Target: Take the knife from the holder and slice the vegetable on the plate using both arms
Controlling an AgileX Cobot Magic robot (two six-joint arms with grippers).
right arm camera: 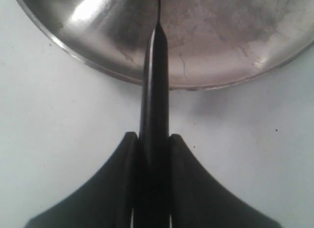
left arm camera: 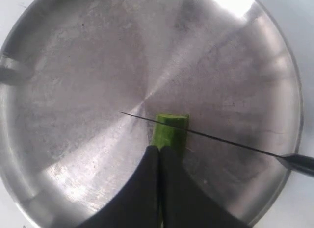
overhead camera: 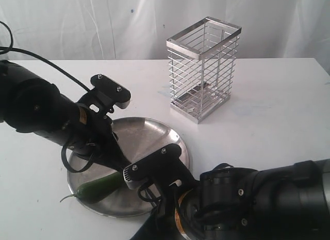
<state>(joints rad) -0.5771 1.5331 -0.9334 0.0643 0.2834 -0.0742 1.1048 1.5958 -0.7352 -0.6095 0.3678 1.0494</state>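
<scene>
nearest to us, the right end effector (right arm camera: 153, 139) has its two fingers closed tight on the black handle of the knife (right arm camera: 155, 86), one finger on each side, so the knife cannot twist or slip when it is pushed down. the knife points out over the rim of the plate (right arm camera: 230, 37) with its thin edge turned down, which is how it must be to cut. a bit further in, the blade lies across the vegetable (left arm camera: 170, 129), just behind its flat cut end, so the next slice would be a small one. the left end effector (left arm camera: 160, 150) is closed almost all the way, its two fingers very close together, and the tips sit on top of the vegetable close to the blade. it looks like they push down to keep the vegetable from rolling, though from this view i cannot be sure how hard they touch it. the vegetable lies on the plate, on the side closest to the arms, and its stem seems to poke past the rim. it is long, thin and dark green, with a shiny skin, paler green where it is cut, and a thin curly stem at the other end. furthest off, the holder (overhead camera: 203, 69) stands upright on the white table (overhead camera: 278, 111), well apart from the plate, with no knife in it.
</scene>
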